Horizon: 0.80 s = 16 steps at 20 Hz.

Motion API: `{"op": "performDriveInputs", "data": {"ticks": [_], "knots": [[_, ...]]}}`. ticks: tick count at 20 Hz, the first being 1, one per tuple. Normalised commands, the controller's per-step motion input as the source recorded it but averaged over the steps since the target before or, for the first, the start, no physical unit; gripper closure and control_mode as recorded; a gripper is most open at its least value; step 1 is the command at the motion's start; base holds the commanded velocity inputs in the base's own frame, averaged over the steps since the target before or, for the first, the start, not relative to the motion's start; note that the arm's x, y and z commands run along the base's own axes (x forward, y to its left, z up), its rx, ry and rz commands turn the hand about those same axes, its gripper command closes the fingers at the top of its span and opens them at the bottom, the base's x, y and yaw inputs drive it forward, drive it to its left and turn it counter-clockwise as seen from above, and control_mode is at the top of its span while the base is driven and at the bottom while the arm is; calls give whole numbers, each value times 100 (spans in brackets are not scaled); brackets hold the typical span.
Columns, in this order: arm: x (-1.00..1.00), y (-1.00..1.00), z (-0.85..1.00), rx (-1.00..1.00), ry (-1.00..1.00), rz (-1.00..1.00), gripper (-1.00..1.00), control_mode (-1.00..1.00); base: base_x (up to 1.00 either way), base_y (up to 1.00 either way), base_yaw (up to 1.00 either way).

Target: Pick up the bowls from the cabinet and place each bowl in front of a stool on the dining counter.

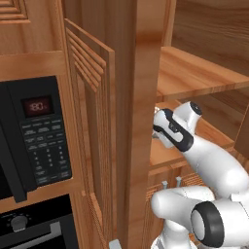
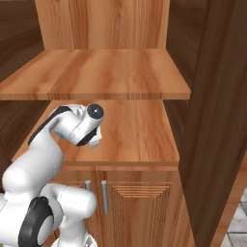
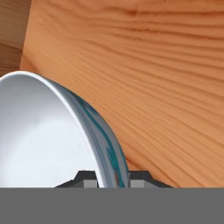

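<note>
A glossy white bowl [image 3: 43, 144] with a blue-patterned outside fills the lower left of the hand view. Its rim stands between my two dark fingertips, and the gripper [image 3: 113, 178] is shut on that rim. The bowl sits low over the plank shelf [image 2: 130, 130] of the warm-orange cabinet [image 1: 131, 97]. In the base views my white hand [image 2: 79, 128] reaches onto that lower shelf at its left side, under the upper shelf [image 2: 106, 72]. The hand hides the fingers and the bowl there. The stool and the dining counter are out of view.
The cabinet's slatted door [image 1: 90, 121] stands open at the left of the arm [image 1: 209, 160]. A black microwave [image 1: 34, 136] and an oven [image 1: 29, 223] lie further left. Below the shelf are shut doors with metal bar handles [image 2: 103, 195]. A wooden side wall [image 2: 212, 120] rises at the right.
</note>
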Motion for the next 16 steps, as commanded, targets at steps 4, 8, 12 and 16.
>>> {"op": "performDriveInputs", "data": {"ticks": [4, 8, 12, 16], "knots": [[-37, -5, 0, 0, -17, -6, 100, -100, 0, 0, 0], [-47, -37, 24, 0, -5, 0, 100, -100, 0, 0, 0], [-45, -56, 48, 0, -1, 0, 100, -100, 0, 0, 0], [-53, -47, 66, 0, 4, 0, 100, -100, 0, 0, 0]]}}
